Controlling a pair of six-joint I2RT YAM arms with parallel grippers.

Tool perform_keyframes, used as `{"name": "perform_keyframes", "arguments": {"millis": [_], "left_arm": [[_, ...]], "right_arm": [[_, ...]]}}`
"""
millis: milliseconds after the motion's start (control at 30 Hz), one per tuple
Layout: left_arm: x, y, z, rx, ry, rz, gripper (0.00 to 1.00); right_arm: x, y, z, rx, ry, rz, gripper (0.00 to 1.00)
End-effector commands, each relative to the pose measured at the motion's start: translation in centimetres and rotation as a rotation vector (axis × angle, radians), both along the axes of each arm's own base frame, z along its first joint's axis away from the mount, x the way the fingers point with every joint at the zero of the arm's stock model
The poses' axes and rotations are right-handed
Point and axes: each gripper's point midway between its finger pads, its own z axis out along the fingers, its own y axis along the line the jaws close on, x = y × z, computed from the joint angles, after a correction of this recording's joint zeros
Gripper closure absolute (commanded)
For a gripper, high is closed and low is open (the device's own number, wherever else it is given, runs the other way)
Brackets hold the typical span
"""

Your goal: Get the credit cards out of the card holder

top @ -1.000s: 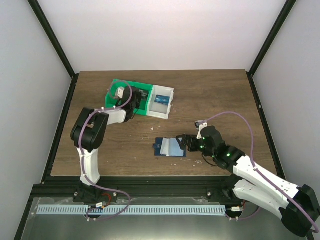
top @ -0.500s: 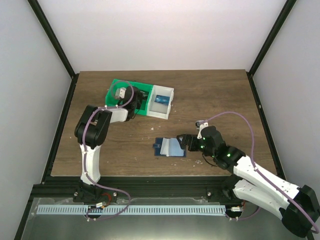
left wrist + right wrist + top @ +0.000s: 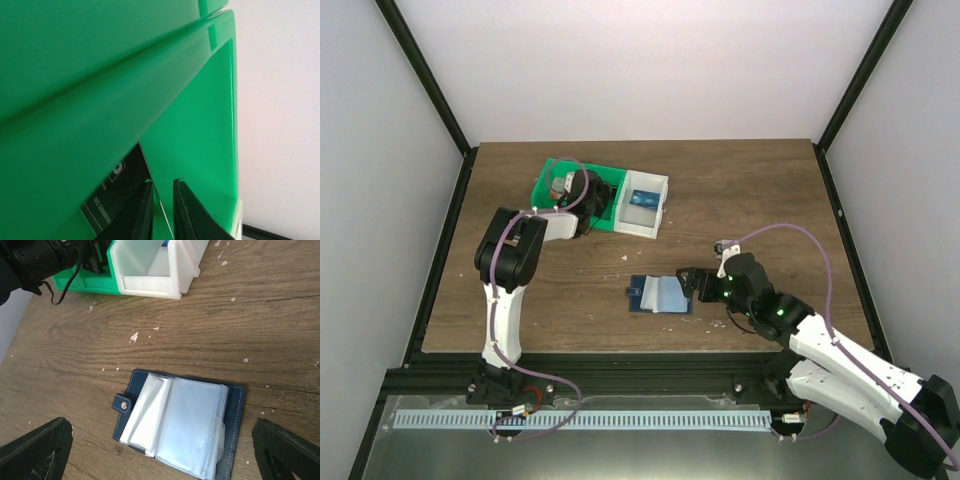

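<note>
The holder [image 3: 180, 425] lies open on the desk [image 3: 280, 330] just before the right claw [image 3: 160, 430], spread wide and empty; the left claw [image 3: 163, 186], barely parted, sits in the green bin [image 3: 200, 125] by a dark card [image 3: 112, 197], grip unclear.

Narrowly parted gripper [image 3: 162, 212] astride card [image 3: 111, 194] inside green bin [image 3: 192, 135]

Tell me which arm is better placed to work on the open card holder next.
Right. The right end effector hangs wide open just over the card holder, which lies centred in its wrist view. The left end effector is down inside the green bin, far from the holder.
</note>
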Motion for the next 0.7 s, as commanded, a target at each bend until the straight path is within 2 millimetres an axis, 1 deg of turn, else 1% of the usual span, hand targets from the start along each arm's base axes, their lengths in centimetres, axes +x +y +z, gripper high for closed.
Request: {"name": "perform_keyframes", "arguments": {"millis": [0, 133, 300, 433, 567, 667], "left_arm": [[0.1, -0.8, -0.4, 0.021, 0.026, -0.052, 0.85], [-0.1, -0.8, -0.3, 0.010, 0.038, -0.062, 0.84], [0.0, -1.1, 0.5, 0.026, 0.043, -0.092, 0.80], [-0.5, -1.0, 0.0, 0.052, 0.069, -0.110, 0.79], [-0.8, -0.7, -0.4, 0.069, 0.090, -0.114, 0.78], [-0.9, -0.7, 0.1, 0.079, 0.084, -0.119, 0.77]], "right_arm": [[0.3, -0.5, 1.2, 0.013, -0.043, -0.023, 0.00], [0.3, -0.8, 1.7, 0.026, -0.055, -0.042, 0.00], [0.4, -1.2, 2.7, 0.032, -0.089, -0.057, 0.00], [0.5, -1.6, 3.4, 0.039, -0.103, -0.078, 0.00], [0.4, -1.9, 4.6, 0.052, -0.130, -0.087, 0.00], [0.2, -2.3, 5.4, 0.062, -0.155, -0.093, 0.00]]}}
